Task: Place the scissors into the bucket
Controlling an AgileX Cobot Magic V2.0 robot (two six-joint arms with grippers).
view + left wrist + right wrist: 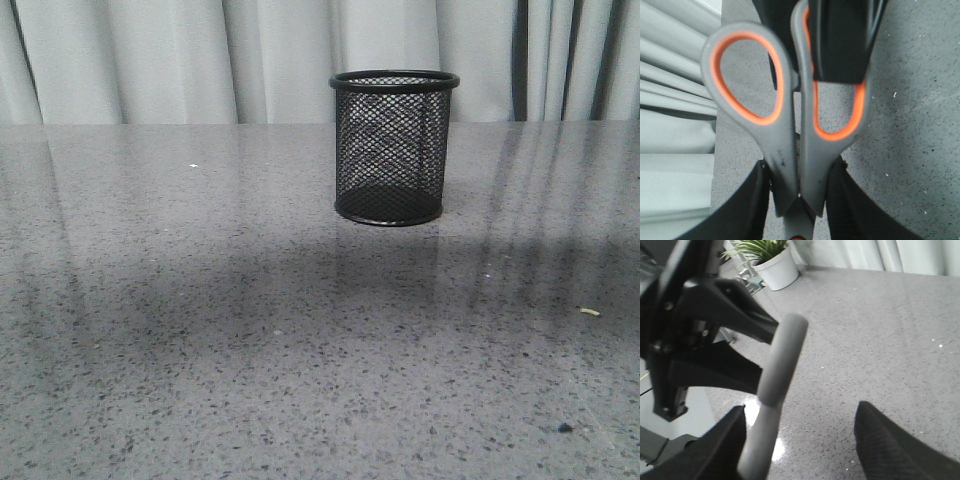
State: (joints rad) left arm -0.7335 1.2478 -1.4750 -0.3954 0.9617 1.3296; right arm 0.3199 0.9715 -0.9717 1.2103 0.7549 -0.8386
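The bucket (393,148), a black wire-mesh cup, stands upright on the grey speckled table (200,330), right of the middle and towards the back. Neither gripper shows in the front view. In the left wrist view my left gripper (800,182) is shut on the scissors (790,130) just below their grey handles with orange inner loops; the blades are hidden. A black part (840,40) covers the top of one loop. In the right wrist view my right gripper (801,412) is open, with the scissors' grey handle (782,360), seen edge-on, between its fingers, close to one finger.
Pale curtains (150,60) hang behind the table's far edge. Small crumbs (590,312) lie at the right of the table. In the right wrist view the other arm's black body (695,325) is close by, and a potted plant (772,262) stands on the table.
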